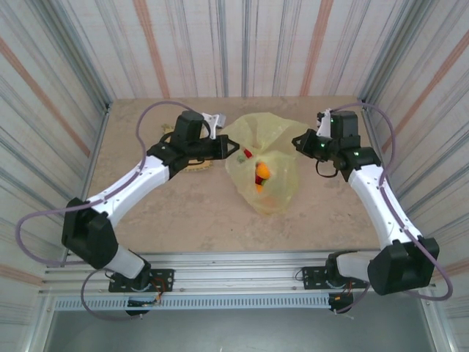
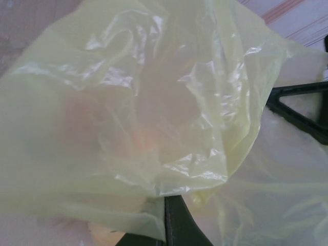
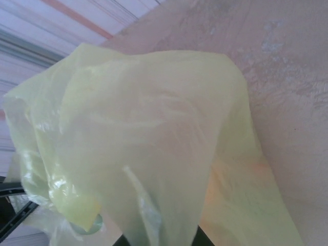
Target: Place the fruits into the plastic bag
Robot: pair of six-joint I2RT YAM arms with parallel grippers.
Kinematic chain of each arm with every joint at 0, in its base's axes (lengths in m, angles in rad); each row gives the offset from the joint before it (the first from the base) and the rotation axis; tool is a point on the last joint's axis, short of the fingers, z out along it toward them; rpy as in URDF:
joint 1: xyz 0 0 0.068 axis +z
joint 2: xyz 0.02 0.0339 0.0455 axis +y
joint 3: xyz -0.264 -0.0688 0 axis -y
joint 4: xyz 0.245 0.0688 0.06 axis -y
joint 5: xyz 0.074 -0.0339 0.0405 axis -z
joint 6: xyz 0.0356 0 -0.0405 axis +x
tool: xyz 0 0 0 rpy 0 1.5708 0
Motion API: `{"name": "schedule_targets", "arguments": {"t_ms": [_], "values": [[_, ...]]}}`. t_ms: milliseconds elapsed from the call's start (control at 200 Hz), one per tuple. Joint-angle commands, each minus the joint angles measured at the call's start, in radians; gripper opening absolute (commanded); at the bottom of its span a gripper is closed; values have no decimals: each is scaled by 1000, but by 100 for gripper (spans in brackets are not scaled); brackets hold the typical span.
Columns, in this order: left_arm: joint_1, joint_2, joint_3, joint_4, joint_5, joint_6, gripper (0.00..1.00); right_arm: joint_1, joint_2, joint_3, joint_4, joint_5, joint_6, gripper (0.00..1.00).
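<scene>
Between the two sets of fingers, at the middle of the surface (image 1: 183, 213): one plastic bag (image 1: 282, 165), thin, translucent, pale yellow-green, crumpled.

Contents: fruits (image 1: 261, 172), red and orange ones showing through the film; count uncertain.

Left fingers (image 1: 226, 147): pressed together on the bag's near rim, film draped over them in the wrist view.

Right fingers (image 1: 302, 139): pressed together on the opposite rim, likewise covered in film.

Woven mat (image 1: 196, 169): under the left arm, just beside the bag.

Handling: film is limp, light and slippery, and likely to tear or slide under a hard pull. The fruits' weight sits low. Best hold is a bunched fold of rim or a handle loop, never a single layer.
</scene>
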Motion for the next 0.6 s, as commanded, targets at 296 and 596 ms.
{"name": "schedule_targets", "arguments": {"t_ms": [296, 596], "values": [[33, 78, 96, -44, 28, 48, 3, -5, 77, 28, -17, -2, 1, 0], [86, 29, 96, -50, 28, 56, 2, -5, 37, 60, -3, -6, 23, 0]]}}
